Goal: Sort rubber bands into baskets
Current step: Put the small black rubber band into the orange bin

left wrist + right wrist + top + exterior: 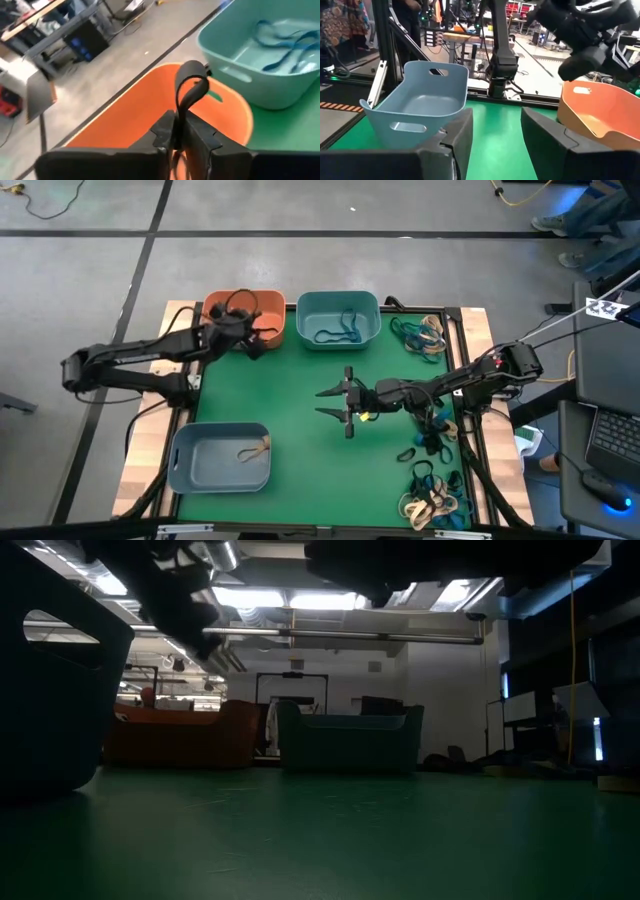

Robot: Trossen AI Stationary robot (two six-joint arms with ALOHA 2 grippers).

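pinching black band (190,87) over orange basket (125,122)

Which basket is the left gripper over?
The orange basket: the left gripper hovers above it, pinching a black band. The teal basket sits beside it; the grey-blue basket lies apart.

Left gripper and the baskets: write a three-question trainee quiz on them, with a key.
1. True or false: the left gripper pinches a black rubber band above the orange basket.
2. Which basket holds blue bands? A orange, B teal basket, C grey-blue basket.
3. Fill in: the right gripper hangs with fingers ____ over the green mat.

Key: 1 true; 2 B; 3 open.
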